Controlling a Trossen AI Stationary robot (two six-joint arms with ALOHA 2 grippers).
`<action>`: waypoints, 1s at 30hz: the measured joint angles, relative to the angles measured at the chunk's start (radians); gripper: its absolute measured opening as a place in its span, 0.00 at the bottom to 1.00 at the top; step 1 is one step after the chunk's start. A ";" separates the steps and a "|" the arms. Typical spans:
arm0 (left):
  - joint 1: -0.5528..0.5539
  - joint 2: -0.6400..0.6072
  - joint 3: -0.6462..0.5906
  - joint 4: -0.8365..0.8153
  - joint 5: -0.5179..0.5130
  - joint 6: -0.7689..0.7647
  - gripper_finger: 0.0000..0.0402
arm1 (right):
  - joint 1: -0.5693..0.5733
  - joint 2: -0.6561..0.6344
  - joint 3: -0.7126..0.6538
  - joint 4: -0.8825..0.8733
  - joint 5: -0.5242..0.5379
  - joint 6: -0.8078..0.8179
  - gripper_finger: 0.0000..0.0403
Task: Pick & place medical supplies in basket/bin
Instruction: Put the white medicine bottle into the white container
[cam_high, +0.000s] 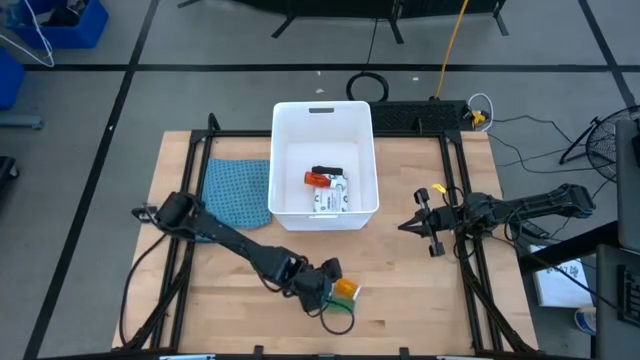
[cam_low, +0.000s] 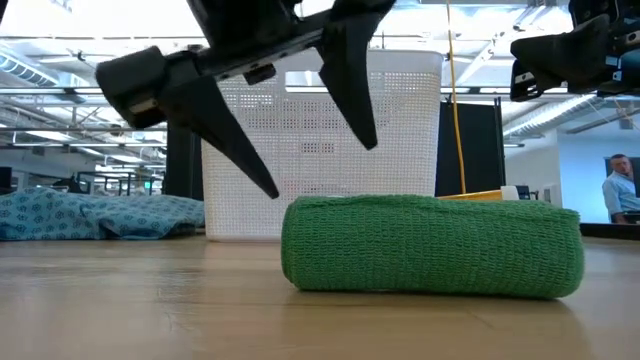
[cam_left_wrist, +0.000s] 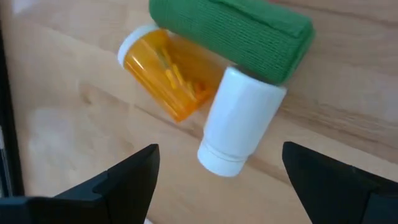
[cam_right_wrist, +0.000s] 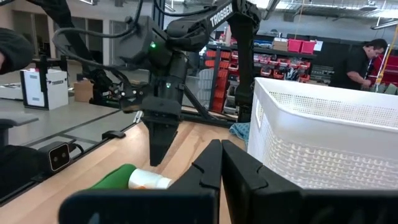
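Left gripper (cam_left_wrist: 217, 180): fingers spread wide, just above a white bottle (cam_left_wrist: 239, 121).
Bottles: the white one and an orange bottle (cam_left_wrist: 165, 71) lie touching the green roll (cam_left_wrist: 233, 31) on the table (cam_high: 400, 290).
Bin (cam_high: 325, 165): holds some supplies, well apart from the green roll.
Right gripper (cam_high: 405, 226): fingers pressed together, beside the bin.

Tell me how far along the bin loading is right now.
Partly done: the white bin already holds an orange bottle, a black block and a white packet. The open left gripper hovers above the white bottle. Orange pill bottle and green roll remain. Right gripper waits shut.
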 joint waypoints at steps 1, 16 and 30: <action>0.005 0.005 0.000 0.009 0.011 0.014 0.85 | 0.000 0.000 0.000 0.000 0.000 -0.001 0.00; 0.056 0.073 0.011 0.058 0.128 0.051 0.74 | 0.000 0.019 0.000 0.001 0.003 -0.020 0.00; 0.065 0.126 0.013 0.072 0.161 0.022 0.54 | 0.000 0.024 0.000 -0.008 0.026 -0.038 0.00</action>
